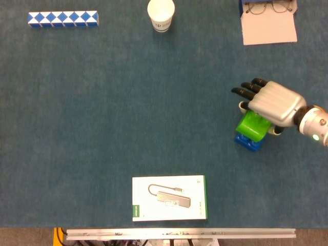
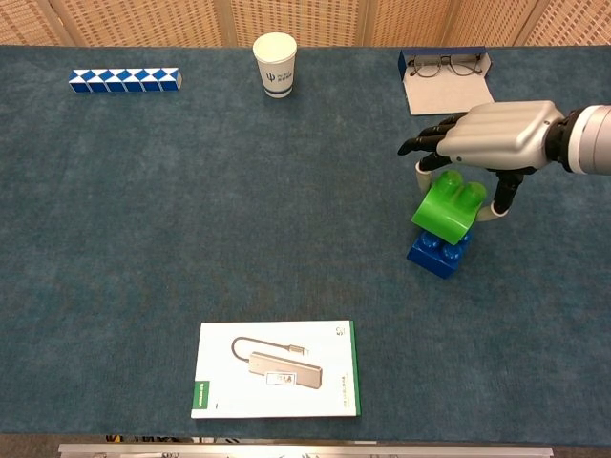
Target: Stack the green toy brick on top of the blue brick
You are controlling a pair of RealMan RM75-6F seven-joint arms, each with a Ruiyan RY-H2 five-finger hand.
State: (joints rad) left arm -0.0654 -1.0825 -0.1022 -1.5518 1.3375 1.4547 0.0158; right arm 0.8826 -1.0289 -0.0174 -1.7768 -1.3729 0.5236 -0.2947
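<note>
My right hand (image 1: pixel 271 103) (image 2: pixel 492 138) grips the green toy brick (image 1: pixel 252 124) (image 2: pixel 443 209) from above, at the right of the table. The brick is tilted and sits right over the blue brick (image 1: pixel 249 142) (image 2: pixel 437 253), its lower edge touching or nearly touching the blue studs. In the head view the green brick hides most of the blue one. My left hand shows in neither view.
A white box picturing a cable adapter (image 1: pixel 169 198) (image 2: pixel 277 382) lies near the front edge. At the back are a paper cup (image 1: pixel 161 15) (image 2: pixel 275 52), a blue-and-white block strip (image 1: pixel 62 18) (image 2: pixel 124 79) and glasses on a case (image 1: pixel 268 20) (image 2: pixel 446 76).
</note>
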